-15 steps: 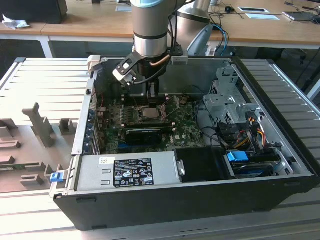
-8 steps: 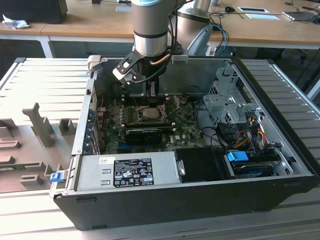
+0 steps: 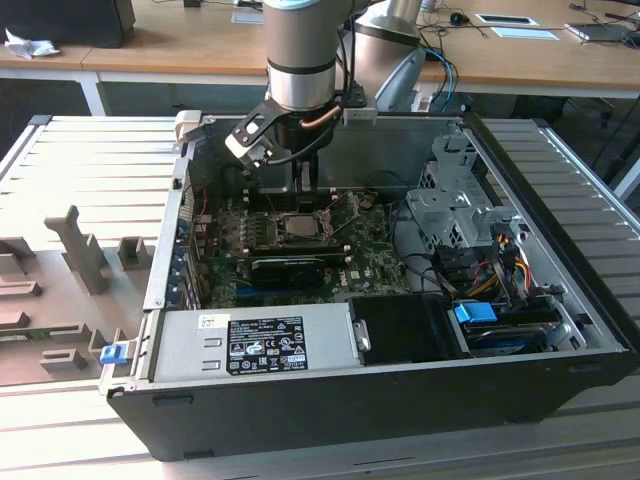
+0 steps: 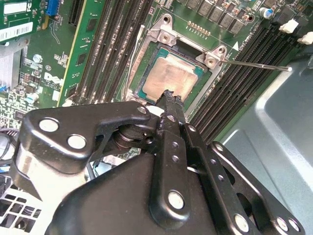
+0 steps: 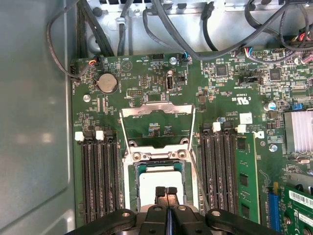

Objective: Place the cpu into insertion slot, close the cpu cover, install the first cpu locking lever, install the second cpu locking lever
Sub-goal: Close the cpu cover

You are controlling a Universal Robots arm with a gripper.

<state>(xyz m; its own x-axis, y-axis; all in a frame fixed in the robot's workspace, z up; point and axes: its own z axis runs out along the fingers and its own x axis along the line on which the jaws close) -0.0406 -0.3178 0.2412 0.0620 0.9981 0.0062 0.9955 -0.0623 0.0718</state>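
Pressed together and empty, my fingers sit over the near edge of the cpu in the insertion slot, cpu cover open beyond.

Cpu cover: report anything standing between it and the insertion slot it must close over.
The gripper does: its shut jaws sit over the cpu, which lies in the insertion slot. That is probably where the open cpu cover would swing down. Nothing else visible stands between them.

Grey slatted table, open computer case
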